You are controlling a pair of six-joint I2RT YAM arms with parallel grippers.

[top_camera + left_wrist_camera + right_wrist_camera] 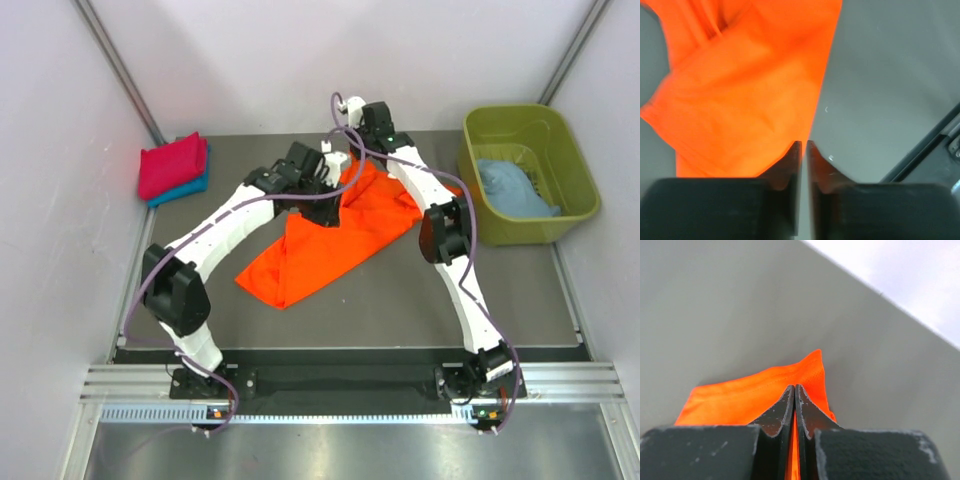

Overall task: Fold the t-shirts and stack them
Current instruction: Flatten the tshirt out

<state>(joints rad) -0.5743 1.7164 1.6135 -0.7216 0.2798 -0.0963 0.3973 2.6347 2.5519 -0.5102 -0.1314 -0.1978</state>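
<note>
The bright orange t-shirt (330, 240) lies spread and partly lifted in the middle of the grey table. My left gripper (328, 180) is at its upper edge. In the left wrist view the gripper (804, 142) is slightly open, with the shirt's straight edge (750, 90) running to its tips. My right gripper (352, 158) is close beside it, shut on an orange corner (790, 382) that shows between its fingers (794, 386). A crimson-pink t-shirt (172, 163) lies folded on a light blue one (185, 189) at the far left. Another light blue t-shirt (515, 188) lies crumpled in the tub.
An olive-green plastic tub (500, 122) stands at the far right of the table. White walls close in the back and both sides. The two arms arch over the table's middle, with their wrists close together at the back.
</note>
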